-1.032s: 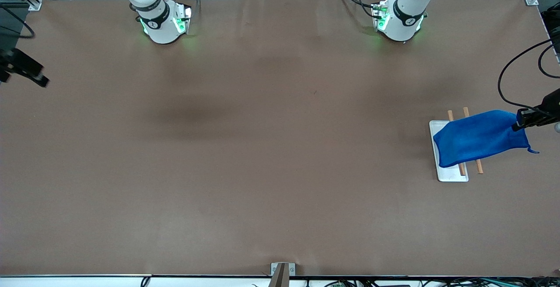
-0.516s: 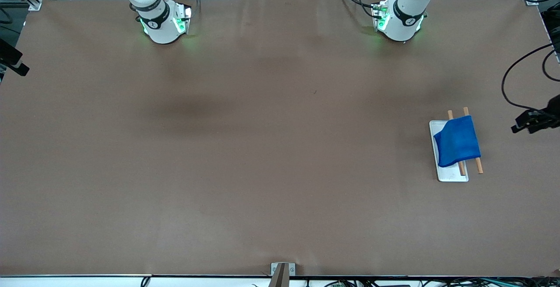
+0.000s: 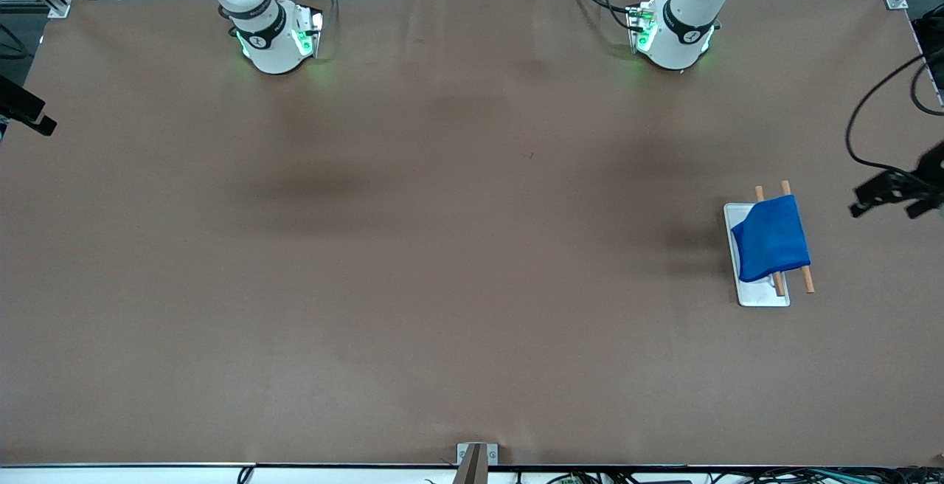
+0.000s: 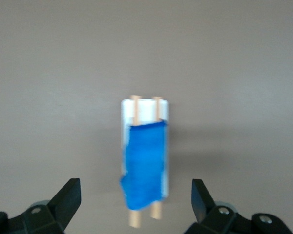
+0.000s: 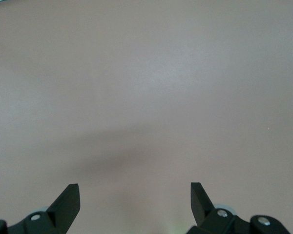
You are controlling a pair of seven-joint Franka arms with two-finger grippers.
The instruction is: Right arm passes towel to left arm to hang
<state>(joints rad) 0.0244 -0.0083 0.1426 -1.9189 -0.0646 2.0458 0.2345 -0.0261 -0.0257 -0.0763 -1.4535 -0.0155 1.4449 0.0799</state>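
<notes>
The bright blue towel [image 3: 771, 239] hangs draped over two wooden rods [image 3: 807, 277] that stand on a white tray [image 3: 759, 296] near the left arm's end of the table. My left gripper [image 3: 887, 202] is open and empty, in the air over the table's end beside the tray, apart from the towel. Its wrist view shows the towel [image 4: 145, 163], the rods [image 4: 135, 103] and the tray [image 4: 144, 105] between the spread fingers of the left gripper [image 4: 136, 196]. My right gripper [image 3: 33, 116] is open and empty at the right arm's end of the table; in its wrist view this gripper [image 5: 135, 197] has only bare table under it.
Black cables [image 3: 859, 122] loop over the left arm's end of the table. A metal bracket [image 3: 472, 458] sits at the table edge nearest the front camera. The two arm bases [image 3: 273, 34] [image 3: 675, 30] stand along the farthest edge.
The left gripper let go of the towel's end and drew back toward the table's end. The towel fell to hang over the rods. The right gripper shifted slightly at its end.
</notes>
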